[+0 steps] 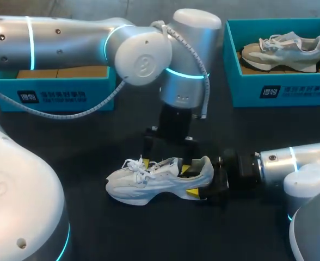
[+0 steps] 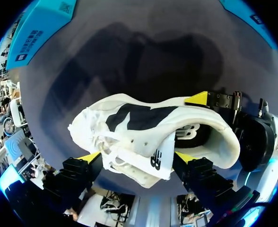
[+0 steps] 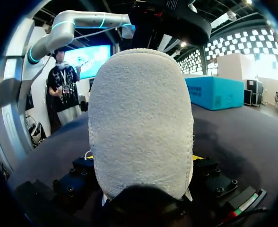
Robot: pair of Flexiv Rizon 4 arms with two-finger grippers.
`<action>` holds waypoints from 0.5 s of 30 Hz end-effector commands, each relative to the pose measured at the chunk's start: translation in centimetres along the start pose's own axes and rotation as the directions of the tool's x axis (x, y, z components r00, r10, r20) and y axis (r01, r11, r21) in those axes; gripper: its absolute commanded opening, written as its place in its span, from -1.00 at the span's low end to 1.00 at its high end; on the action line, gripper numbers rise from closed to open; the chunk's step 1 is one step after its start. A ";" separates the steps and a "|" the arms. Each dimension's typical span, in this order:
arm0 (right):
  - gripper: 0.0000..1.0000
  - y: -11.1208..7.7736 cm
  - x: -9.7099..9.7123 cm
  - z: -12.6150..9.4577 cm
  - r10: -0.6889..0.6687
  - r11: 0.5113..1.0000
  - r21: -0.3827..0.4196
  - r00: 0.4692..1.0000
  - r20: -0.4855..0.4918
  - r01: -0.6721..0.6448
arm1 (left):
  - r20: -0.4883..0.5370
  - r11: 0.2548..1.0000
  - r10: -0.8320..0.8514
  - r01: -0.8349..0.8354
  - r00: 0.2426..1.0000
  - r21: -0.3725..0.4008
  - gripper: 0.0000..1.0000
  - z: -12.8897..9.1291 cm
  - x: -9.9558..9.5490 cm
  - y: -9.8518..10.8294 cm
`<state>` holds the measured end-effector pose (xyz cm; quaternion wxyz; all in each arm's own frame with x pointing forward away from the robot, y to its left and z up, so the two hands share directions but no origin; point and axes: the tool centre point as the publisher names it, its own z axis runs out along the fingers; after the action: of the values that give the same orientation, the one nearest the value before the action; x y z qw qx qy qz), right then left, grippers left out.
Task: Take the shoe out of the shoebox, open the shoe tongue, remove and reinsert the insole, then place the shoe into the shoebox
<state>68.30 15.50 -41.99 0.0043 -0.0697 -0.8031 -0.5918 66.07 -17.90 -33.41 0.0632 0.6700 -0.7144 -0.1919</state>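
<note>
A: Count?

B: Two shoeboxes, two shoes, two hands. Left shoebox (image 1: 56, 89) sits upper left of frame, partly behind the left arm. White shoe (image 1: 149, 182) lies lower centre on the bench (image 1: 84, 147), toe left, heel right. Right shoebox (image 1: 280, 81) sits upper right, second shoe (image 1: 282, 50) lying inside it.

A: Room around the white shoe?

B: Well apart from both boxes, with dark bench showing between. Toe end stands free. Both hands crowd the heel half.

A: Hands?

B: Left hand (image 1: 168, 160) hangs over the shoe, fingers (image 2: 89, 157) spread wide, one on either side of the tongue (image 2: 146, 158), gripping nothing. Right hand (image 1: 191, 181) lies low, right of centre, closed on the heel, a yellow tip against each flank of the shoe.
</note>
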 end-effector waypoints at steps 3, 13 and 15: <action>-1.00 0.1 0.1 0.1 0.001 1.000 0.006 1.000 0.000 -0.001 | -0.004 1.000 -0.005 0.005 1.000 0.012 0.85 -0.4 -0.7 0.4; -1.00 0.1 0.1 0.1 0.001 1.000 0.006 1.000 0.000 -0.001 | -0.014 0.999 -0.016 0.016 1.000 0.028 0.37 -0.9 -1.7 0.4; -1.00 0.1 0.1 0.1 0.001 1.000 0.006 1.000 0.000 -0.001 | -0.016 0.999 -0.017 0.018 1.000 0.029 0.20 -0.9 -1.9 0.4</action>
<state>68.30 15.50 -41.99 0.0043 -0.0697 -0.8030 -0.5918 66.41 -16.82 -32.36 0.0560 0.6773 -0.7105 -0.1824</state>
